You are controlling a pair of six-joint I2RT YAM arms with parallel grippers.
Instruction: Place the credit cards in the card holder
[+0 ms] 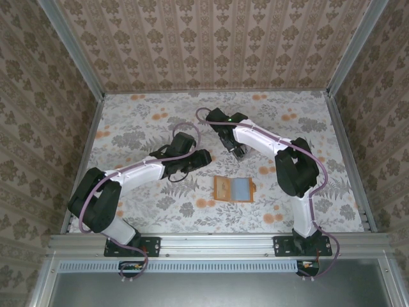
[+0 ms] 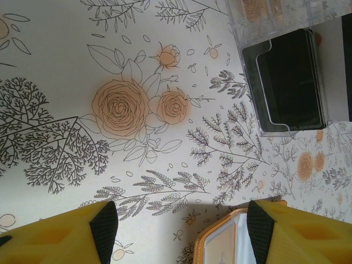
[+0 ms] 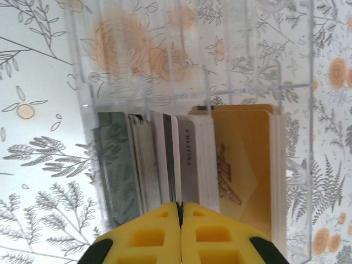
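The credit cards (image 3: 165, 159) stand on edge in a row inside a clear plastic box (image 3: 192, 71): grey, white with a dark stripe, and yellowish (image 3: 242, 159). My right gripper (image 3: 180, 212) is shut over the row, and the thin edge of the dark-striped white card runs into the seam between its fingers. From above, this gripper (image 1: 238, 152) is at mid table. The card holder (image 1: 223, 189) lies open and flat in front of it, with a pale card (image 1: 243, 190) on its right half. My left gripper (image 2: 181, 228) is open above the cloth, with the holder's corner (image 2: 214, 236) by its right finger.
A floral cloth (image 1: 140, 121) covers the table, which has patterned walls on three sides. In the left wrist view the clear box (image 2: 286, 77) sits at the upper right, with a black face showing through its wall. Both arms reach toward the middle.
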